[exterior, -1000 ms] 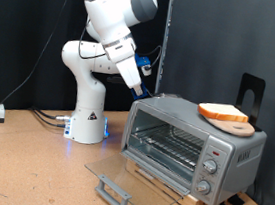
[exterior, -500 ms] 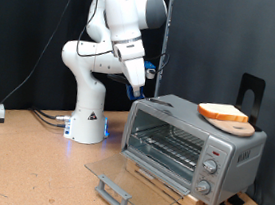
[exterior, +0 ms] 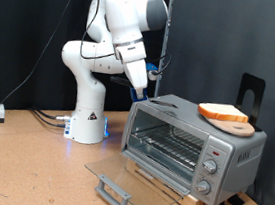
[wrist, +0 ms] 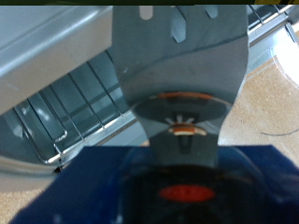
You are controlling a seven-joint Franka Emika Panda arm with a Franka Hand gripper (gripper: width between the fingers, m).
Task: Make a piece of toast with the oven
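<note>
With the oven (exterior: 191,144) door already dropped open, the gripper (exterior: 143,96) hovers by its top-left corner, jaws clamped on a metal spatula, while the piece of toast (exterior: 223,113) awaits pickup on the wooden board (exterior: 237,126) at the oven roof's right end.

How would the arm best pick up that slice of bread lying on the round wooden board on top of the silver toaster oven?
Probably with the held spatula, sliding its blade under the pale, brown-crusted bread slice. It lies flat on the round tan wooden board atop the silver toaster oven, so its sides are exposed and nothing covers it.
</note>
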